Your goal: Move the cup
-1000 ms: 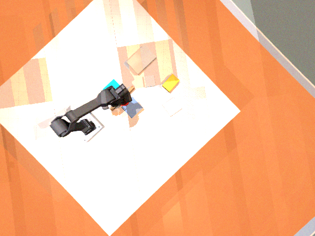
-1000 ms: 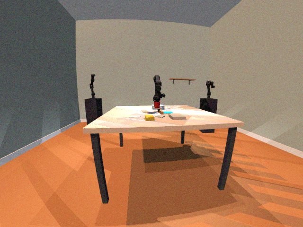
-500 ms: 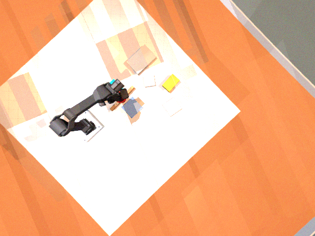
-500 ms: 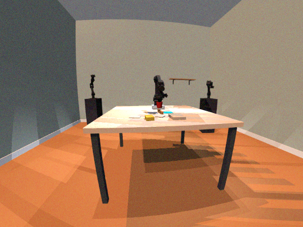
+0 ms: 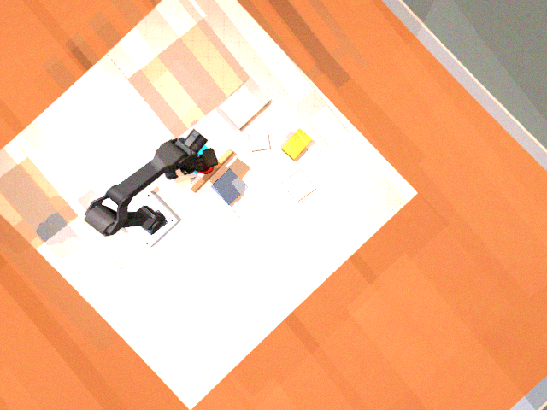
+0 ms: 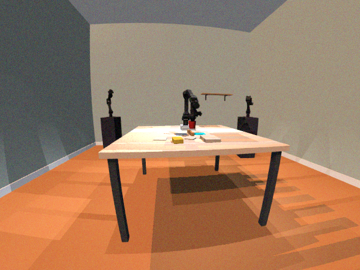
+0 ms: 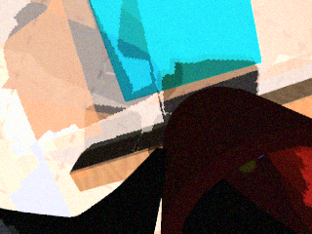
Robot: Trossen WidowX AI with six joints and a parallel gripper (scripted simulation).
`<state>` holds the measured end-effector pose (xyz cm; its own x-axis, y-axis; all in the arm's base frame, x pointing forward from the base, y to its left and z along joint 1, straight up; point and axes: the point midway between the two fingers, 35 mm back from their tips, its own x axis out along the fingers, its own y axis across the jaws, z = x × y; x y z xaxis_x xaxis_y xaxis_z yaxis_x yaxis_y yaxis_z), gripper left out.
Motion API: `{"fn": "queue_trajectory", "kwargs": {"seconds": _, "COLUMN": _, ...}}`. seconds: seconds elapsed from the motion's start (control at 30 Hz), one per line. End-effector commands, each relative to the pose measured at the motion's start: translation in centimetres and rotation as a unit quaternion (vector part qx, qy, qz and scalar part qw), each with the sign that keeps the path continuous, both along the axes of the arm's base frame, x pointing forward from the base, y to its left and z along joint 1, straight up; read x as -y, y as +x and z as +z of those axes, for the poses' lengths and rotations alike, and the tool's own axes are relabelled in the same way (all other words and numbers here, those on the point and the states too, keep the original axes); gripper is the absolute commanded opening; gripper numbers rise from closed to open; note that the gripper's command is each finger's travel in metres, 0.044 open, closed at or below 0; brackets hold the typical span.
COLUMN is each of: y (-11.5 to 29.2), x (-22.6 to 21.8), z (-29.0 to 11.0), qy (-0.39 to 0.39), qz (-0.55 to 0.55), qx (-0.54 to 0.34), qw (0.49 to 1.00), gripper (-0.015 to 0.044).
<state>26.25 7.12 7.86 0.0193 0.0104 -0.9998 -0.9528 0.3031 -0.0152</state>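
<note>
My gripper [image 5: 205, 162] [image 6: 193, 117] is shut on the red cup [image 5: 208, 169] [image 6: 192, 124] [image 7: 241, 156] and holds it upright a little above the table. The cup hangs over the wooden bar [image 5: 225, 157] [image 6: 190, 132] [image 7: 107, 172] that lies between the two pads. The cyan pad [image 5: 202, 150] [image 6: 199, 133] [image 7: 189, 14] lies just beyond the bar, partly hidden under the arm in the top view. The blue-grey pad [image 5: 227, 185] [image 6: 180, 134] lies on the bar's other side. In the wrist view a small yellowish marble [image 7: 249, 167] shows inside the cup.
A yellow block [image 5: 297, 143] [image 6: 177, 140] and a flat pale slab [image 5: 244, 110] [image 6: 210, 138] lie on the table [image 5: 265, 282] [image 6: 139, 151] beyond the pads. Two thin white sheets lie nearby. The arm's base [image 5: 161, 220] stands at the left.
</note>
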Motion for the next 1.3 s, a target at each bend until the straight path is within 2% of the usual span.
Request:
{"fn": "queue_trajectory", "kwargs": {"seconds": 0.0, "y": 0.0, "x": -0.7, "z": 0.1, "qy": -0.001, "qz": -0.002, "qx": 0.002, "qw": 1.000, "gripper": 0.0000}}
{"fn": "queue_trajectory", "kwargs": {"seconds": 1.27, "y": -1.5, "x": -7.5, "z": 0.2, "qy": 0.002, "qz": -0.002, "qx": 0.001, "qw": 1.000, "gripper": 0.0000}}
